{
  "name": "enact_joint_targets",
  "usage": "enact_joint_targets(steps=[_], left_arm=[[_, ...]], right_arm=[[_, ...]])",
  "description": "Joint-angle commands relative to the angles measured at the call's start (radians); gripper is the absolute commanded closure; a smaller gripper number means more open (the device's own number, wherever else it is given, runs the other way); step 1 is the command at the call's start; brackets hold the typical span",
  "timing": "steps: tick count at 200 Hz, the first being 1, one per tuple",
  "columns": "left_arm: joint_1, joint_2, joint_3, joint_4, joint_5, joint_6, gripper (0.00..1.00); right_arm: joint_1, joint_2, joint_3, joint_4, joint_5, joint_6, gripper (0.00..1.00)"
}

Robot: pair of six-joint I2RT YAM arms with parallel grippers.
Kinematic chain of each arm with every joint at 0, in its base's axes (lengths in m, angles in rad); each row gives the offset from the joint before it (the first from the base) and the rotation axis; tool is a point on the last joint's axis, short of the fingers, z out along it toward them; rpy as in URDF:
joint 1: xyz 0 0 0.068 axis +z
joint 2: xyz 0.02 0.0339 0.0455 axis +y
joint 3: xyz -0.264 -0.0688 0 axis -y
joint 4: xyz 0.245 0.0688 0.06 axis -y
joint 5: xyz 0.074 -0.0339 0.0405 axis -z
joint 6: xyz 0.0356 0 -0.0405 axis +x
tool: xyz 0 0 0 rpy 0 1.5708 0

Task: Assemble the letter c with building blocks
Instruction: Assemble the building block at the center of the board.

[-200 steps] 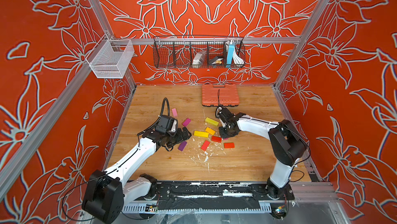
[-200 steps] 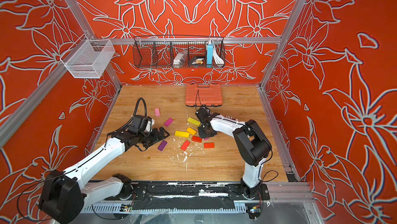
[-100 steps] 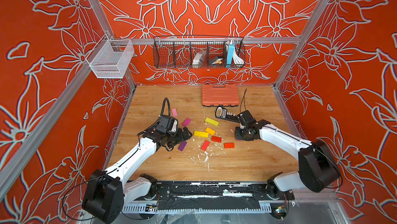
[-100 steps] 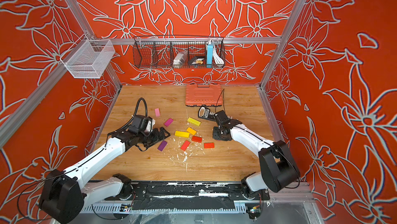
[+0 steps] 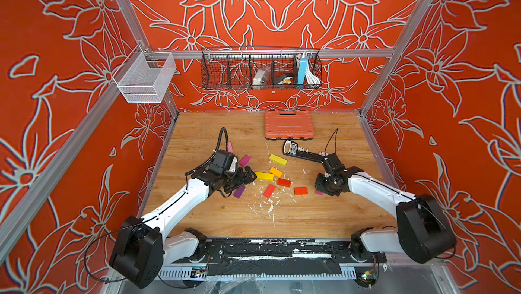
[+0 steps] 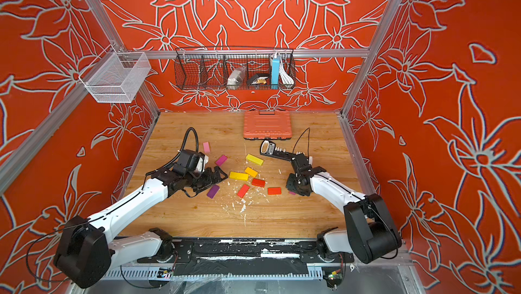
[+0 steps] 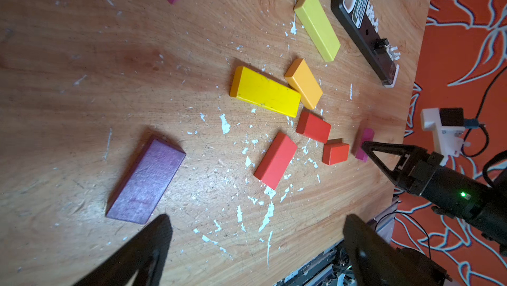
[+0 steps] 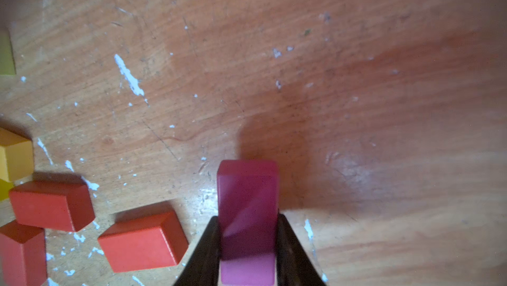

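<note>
Right now, from where I stand: R claw [image 8: 248, 217] is pinched tight on a magenta block [image 8: 247, 185], held flat, low by the wood table [image 8: 384, 78] & just beside an orange-red block [image 8: 142, 240]. Can't tell if it touches the wood. L claw [image 7: 256, 218] is spread wide w/ nothing in it, hovering near a purple block [image 7: 146, 179].

Other blocks lie loose mid-table: a long yellow block [image 7: 264, 92] up against an orange block [image 7: 303, 83], a lime block [image 7: 317, 24], a red block [image 7: 312, 127] & a longer red block [image 7: 275, 161]. A second magenta block [image 5: 244, 160] & a pink block [image 5: 230, 147] sit over by the L arm. No C shape yet, I'd say.

Risks, as I judge them:
- If let go while above the wood, the block could drop & land off-line.
- Swinging it toward the cluster could nudge the orange-red block & shift its neighbours.
- Both arms work the same small patch, so the claws may clash.
- The black bar [image 5: 304, 154] behind the R arm could get clipped on a pull-back.
</note>
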Motion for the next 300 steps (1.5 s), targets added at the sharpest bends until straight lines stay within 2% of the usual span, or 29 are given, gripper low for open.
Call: enact_joint_targets(steps=[1, 18, 54, 80, 139, 208, 239, 279, 300], left_arm=[[-0.009, 0.001, 0.022, 0.006, -0.006, -0.009, 0.02], [-0.011, -0.002, 0.018, 0.005, -0.008, -0.009, 0.02], [-0.012, -0.002, 0.015, 0.005, -0.011, -0.010, 0.02], [-0.014, 0.000, 0.016, 0.008, -0.009, -0.011, 0.02], [-0.018, 0.005, 0.012, 0.013, -0.012, -0.014, 0.02], [-0.018, 0.000, 0.009, 0.010, -0.020, -0.013, 0.02], [-0.019, 0.000, 0.006, 0.011, -0.020, -0.013, 0.02], [-0.020, 0.002, 0.010, 0.011, -0.019, -0.010, 0.02], [-0.020, 0.004, 0.011, 0.009, -0.017, -0.008, 0.02]], right_arm=[[-0.010, 0.021, -0.017, 0.027, -0.026, 0.025, 0.68], [-0.011, 0.024, -0.021, 0.031, -0.033, 0.024, 0.64], [-0.011, 0.005, -0.025, 0.013, -0.039, 0.015, 0.39], [-0.011, -0.026, -0.043, 0.005, -0.050, 0.012, 0.33], [-0.011, -0.047, -0.055, 0.048, -0.153, 0.032, 0.30], [-0.011, -0.046, -0.014, 0.157, -0.331, 0.042, 0.35], [-0.011, -0.076, 0.041, 0.040, -0.248, -0.021, 0.36], [-0.011, -0.053, 0.107, -0.084, -0.065, -0.138, 0.26], [-0.011, -0.021, 0.134, -0.119, 0.001, -0.182, 0.24]])
